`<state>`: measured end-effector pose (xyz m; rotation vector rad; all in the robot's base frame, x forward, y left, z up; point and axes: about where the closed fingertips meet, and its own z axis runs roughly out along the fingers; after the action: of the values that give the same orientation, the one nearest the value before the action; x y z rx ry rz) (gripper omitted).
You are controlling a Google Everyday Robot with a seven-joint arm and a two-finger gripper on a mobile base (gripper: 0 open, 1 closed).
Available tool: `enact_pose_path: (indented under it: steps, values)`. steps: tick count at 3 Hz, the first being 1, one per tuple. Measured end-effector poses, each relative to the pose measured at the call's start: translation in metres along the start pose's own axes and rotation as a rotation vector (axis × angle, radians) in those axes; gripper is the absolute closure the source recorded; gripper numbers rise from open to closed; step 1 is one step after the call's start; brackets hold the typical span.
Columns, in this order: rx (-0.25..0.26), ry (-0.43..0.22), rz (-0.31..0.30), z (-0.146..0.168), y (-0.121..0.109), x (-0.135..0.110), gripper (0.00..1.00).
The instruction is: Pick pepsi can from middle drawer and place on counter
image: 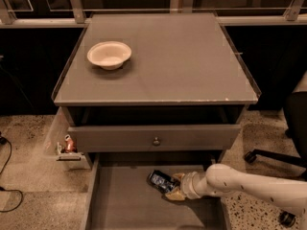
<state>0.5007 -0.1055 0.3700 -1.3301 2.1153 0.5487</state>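
Low in the middle drawer (120, 200), jaws of the gripper (173, 186) clamp the pepsi can (159, 179), hiding its right end.

**One high front camera**

It looks steeply down, fairly near, on the flat grey square bench (192, 56). The wide shallow grey drawer (124, 200) lies at the lower edge, with the gripper (171, 186) inside its right half.
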Motion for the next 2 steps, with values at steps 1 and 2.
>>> enact_pose_path:
  steps: [1,2]
  values:
    - [-0.010,-0.010,0.020,-0.023,0.000,-0.003,1.00]
    - [-0.023,-0.031,0.031,-0.067,-0.002,-0.017,1.00]
